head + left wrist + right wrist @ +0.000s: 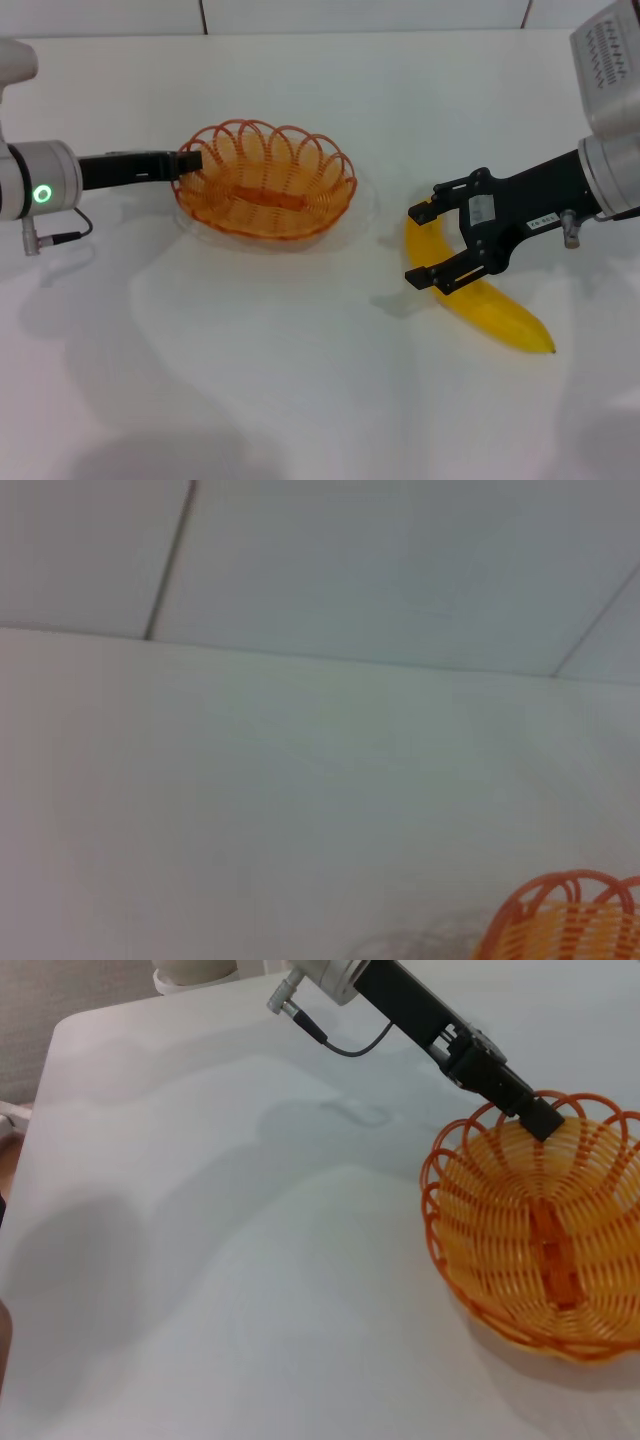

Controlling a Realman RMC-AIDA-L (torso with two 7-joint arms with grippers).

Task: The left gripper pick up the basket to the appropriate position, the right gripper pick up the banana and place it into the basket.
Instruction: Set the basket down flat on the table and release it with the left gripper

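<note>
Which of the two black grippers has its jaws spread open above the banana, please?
The right gripper, open above the banana on the table. The left gripper is instead at the basket rim.

A white table (300, 400) with a smooth matte top fills nearly all of the head view. Soft grey shadows lie across its near part, and a faint pale sheen shows toward its middle. Beyond the table's far edge stands a light wall (360, 14) of large panels, split by thin dark vertical seams (168, 560). In the right wrist view the table ends in a rounded corner (66, 1022); past that corner lies a greyish surface, and a sliver of brown floor (6, 1155) shows beside the table's edge.
</note>
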